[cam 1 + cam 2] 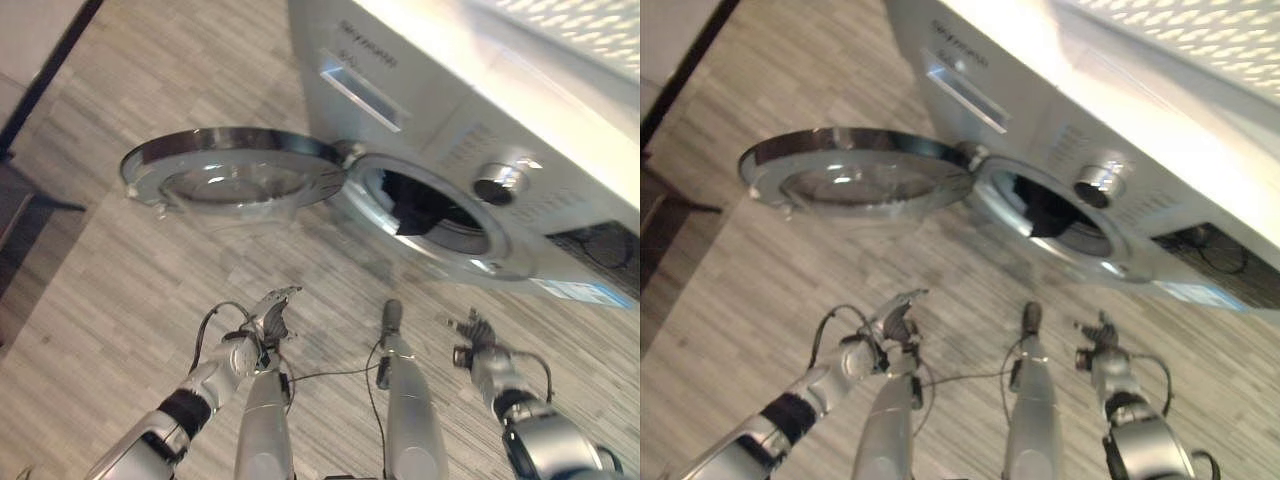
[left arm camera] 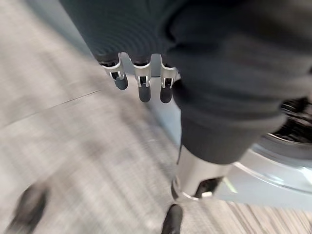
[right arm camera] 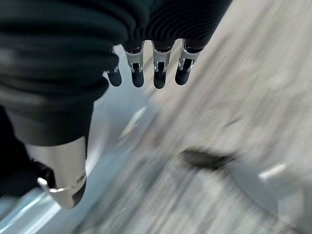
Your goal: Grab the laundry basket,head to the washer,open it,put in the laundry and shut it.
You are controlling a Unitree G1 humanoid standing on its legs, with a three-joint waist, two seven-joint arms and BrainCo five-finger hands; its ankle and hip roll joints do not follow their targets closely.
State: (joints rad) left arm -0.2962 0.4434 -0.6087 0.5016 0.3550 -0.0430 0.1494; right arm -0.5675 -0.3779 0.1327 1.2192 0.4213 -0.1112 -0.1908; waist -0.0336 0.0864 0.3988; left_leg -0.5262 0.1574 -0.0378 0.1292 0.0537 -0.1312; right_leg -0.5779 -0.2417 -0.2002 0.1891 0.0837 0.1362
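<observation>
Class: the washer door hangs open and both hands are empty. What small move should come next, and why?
Probably the left hand should reach up to the open door and swing it shut: dark laundry already lies in the drum, and the right hand holds nothing.

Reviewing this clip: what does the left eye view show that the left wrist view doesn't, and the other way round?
The left eye view takes in the whole washer with its door swung open, dark laundry in the drum, and the right hand low in front of it, holding nothing. The left wrist view gives the close look at the left hand's relaxed fingers, empty. Both show the left hand, part of the washer and the wood floor.
</observation>
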